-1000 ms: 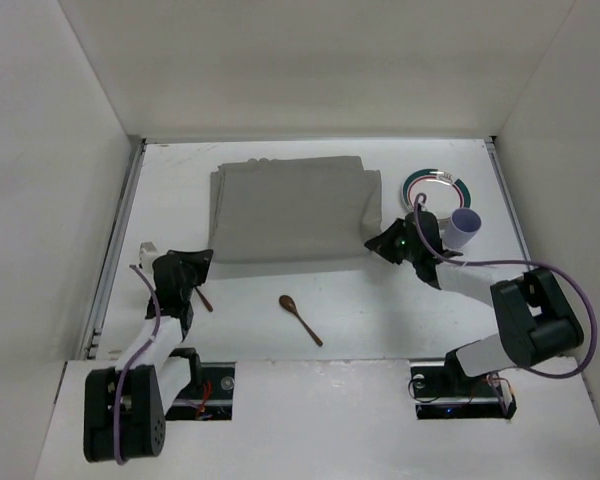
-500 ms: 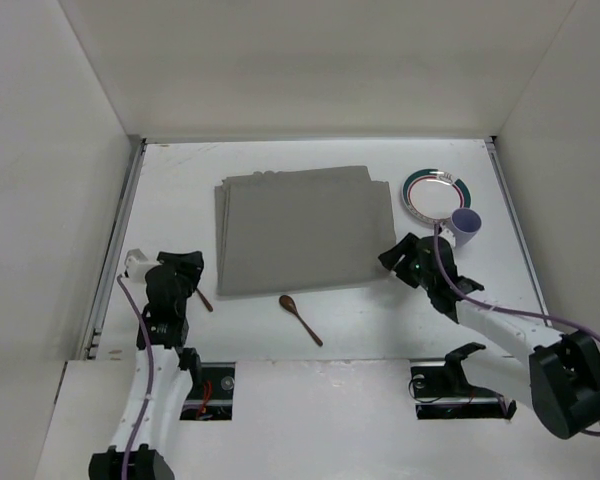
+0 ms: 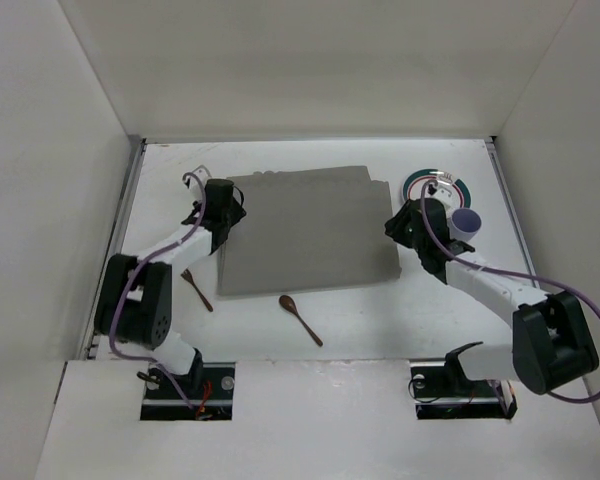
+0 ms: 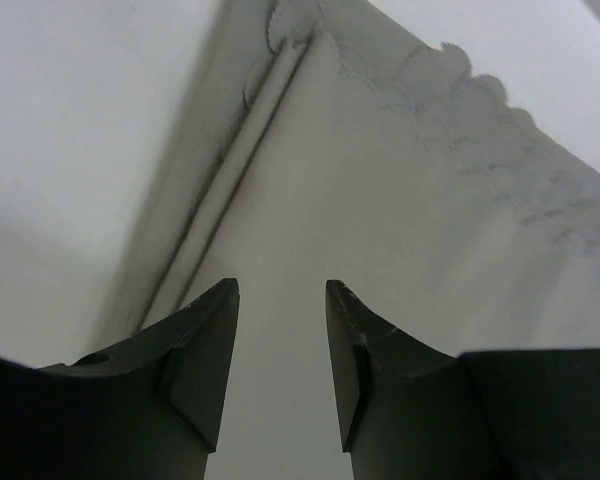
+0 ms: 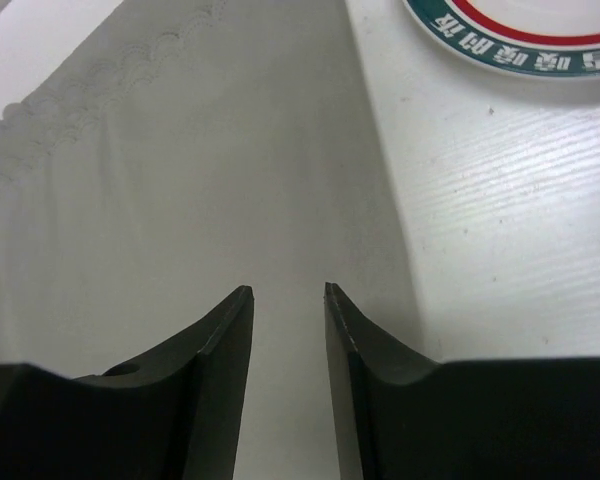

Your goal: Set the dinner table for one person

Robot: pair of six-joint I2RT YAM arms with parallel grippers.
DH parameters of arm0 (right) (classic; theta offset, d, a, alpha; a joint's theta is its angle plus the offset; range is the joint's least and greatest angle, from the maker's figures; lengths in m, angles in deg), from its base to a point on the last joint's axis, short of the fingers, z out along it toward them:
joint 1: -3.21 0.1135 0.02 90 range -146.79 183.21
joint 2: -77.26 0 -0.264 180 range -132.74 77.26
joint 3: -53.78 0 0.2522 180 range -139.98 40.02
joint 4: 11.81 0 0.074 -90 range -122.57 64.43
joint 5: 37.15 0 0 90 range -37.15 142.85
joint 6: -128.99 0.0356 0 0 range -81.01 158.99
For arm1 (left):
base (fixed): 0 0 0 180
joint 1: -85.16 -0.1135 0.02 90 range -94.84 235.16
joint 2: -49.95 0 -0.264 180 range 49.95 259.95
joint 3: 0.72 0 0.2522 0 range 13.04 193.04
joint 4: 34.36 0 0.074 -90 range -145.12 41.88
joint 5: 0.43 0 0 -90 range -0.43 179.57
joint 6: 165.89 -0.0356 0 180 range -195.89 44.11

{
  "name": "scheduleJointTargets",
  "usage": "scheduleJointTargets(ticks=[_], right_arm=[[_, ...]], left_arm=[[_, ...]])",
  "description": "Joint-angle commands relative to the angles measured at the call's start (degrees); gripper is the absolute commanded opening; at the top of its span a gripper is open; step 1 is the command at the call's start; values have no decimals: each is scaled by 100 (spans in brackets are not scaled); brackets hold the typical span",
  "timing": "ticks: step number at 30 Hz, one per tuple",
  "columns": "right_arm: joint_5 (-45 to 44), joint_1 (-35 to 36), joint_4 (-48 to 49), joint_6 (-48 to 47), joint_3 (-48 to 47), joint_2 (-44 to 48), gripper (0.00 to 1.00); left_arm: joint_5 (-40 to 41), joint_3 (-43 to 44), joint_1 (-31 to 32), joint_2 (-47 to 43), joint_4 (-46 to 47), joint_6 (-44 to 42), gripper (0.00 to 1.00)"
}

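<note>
The grey cloth placemat [image 3: 300, 228] lies flat on the white dinner table [image 3: 170, 170]. My left gripper [image 3: 230, 203] is over the mat's far left part, open; in the left wrist view its jaws [image 4: 280, 285] stand apart above the cloth [image 4: 400, 190], with nothing between them. My right gripper [image 3: 396, 226] is over the mat's right edge, open with a narrower gap [image 5: 287, 288] above the cloth [image 5: 180, 160]. A plate with a green and red rim [image 3: 428, 183] [image 5: 520, 45] and a purple cup [image 3: 467, 222] sit to the right.
A brown wooden spoon [image 3: 300, 318] lies on the table in front of the mat. A second brown utensil [image 3: 197, 288] lies at the near left. White walls close the table in on the left, back and right.
Both grippers opened and let go of the placemat, which now lies flat. The left arm swung to the mat's far left; the right moved up along the right edge.
</note>
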Motion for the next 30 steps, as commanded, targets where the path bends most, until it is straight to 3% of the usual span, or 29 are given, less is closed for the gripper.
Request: scheduleJointTargets(ticks=[1, 6, 11, 24, 30], right_arm=[[66, -46, 357, -289, -297, -298, 41], [304, -11, 709, -272, -262, -607, 42], [348, 130, 867, -272, -183, -686, 47], [488, 183, 1122, -184, -156, -835, 55], [541, 367, 1281, -175, -139, -870, 56]], left_arm=[[160, 736, -245, 665, 186, -671, 37], [-191, 1642, -368, 1713, 264, -1119, 36], [-262, 2012, -491, 2083, 291, -1401, 35], [-464, 2277, -606, 2645, 247, -1656, 31], [-491, 2303, -624, 2699, 282, -1639, 20]])
